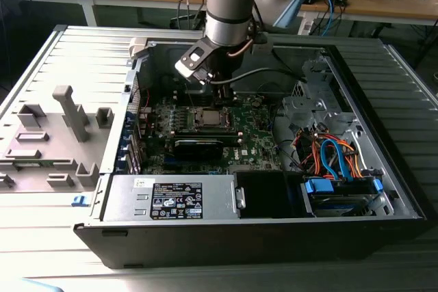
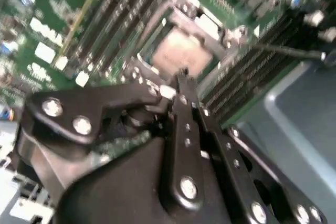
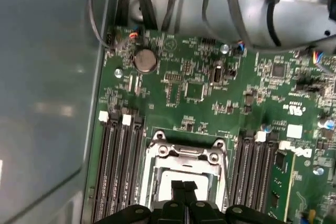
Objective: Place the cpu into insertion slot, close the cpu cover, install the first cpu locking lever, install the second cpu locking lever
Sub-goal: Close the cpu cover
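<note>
The cpu (image 3: 169,181) lies flat and face up inside the insertion slot (image 3: 144,183), its pale metal face showing through the square window of the cpu cover (image 3: 185,155), which lies down over it as a silver frame. The chip is square, so it has no long axis; its edges run in line with the black memory slots (image 3: 118,174) that flank the socket on both sides. Which way its marked corner points cannot be made out.

The gripper (image 3: 184,185) hangs directly over the cpu, and in both wrist views its two dark fingers are pressed together with nothing between them, the tips over the chip's face. Whether the tips touch the metal cannot be told.

In the exterior view the socket sits a little above the middle of the frame, on the green circuit board (image 1: 256,135) inside an open computer case (image 1: 356,223) lying on its side. The arm (image 1: 229,5) comes down from the frame's upper middle. A grey power supply (image 1: 171,200) fills the case's lower edge, orange and blue cables (image 1: 335,152) lie toward the exterior view's right, and a grey fixture (image 1: 72,111) stands outside the case on the exterior view's left.
</note>
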Robot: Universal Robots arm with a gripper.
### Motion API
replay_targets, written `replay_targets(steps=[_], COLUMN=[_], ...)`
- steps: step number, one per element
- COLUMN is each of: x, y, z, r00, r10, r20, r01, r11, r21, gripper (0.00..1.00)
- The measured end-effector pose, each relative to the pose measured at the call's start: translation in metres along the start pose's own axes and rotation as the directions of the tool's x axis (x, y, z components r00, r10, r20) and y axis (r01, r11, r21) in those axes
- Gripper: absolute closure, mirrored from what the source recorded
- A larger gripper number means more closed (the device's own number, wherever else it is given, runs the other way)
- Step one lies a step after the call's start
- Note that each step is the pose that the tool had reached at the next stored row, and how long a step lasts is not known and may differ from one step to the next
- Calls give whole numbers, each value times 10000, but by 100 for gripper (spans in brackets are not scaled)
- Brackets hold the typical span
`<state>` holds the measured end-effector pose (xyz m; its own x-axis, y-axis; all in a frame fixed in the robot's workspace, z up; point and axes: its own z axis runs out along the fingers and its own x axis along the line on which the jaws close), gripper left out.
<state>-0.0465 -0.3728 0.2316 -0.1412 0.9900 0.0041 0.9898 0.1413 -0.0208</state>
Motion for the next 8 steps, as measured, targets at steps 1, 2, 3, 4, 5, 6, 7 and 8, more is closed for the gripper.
replay_targets(steps=[1, 2, 3, 4, 5, 6, 7, 8], x=[3, 11, 15, 19, 22, 24, 25, 29], y=[-25, -76, -102, -132, -153, -165, -177, -204], z=[30, 75, 102, 133, 153, 165, 176, 199], r00=[10000, 10000, 10000, 10000, 10000, 10000, 10000, 10000], r10=[-1, -1, -1, 1, -2, 0, -1, -1], r20=[0, 0, 0, -2, -1, -1, 0, 0], r01=[1, 1, 1, -1, 2, 0, 1, 1], r11=[10000, 10000, 10000, 10000, 10000, 10000, 10000, 10000], r21=[0, 0, 1, -1, 0, 0, 0, 0], gripper=[89, 89, 89, 89, 89, 89, 89, 89])
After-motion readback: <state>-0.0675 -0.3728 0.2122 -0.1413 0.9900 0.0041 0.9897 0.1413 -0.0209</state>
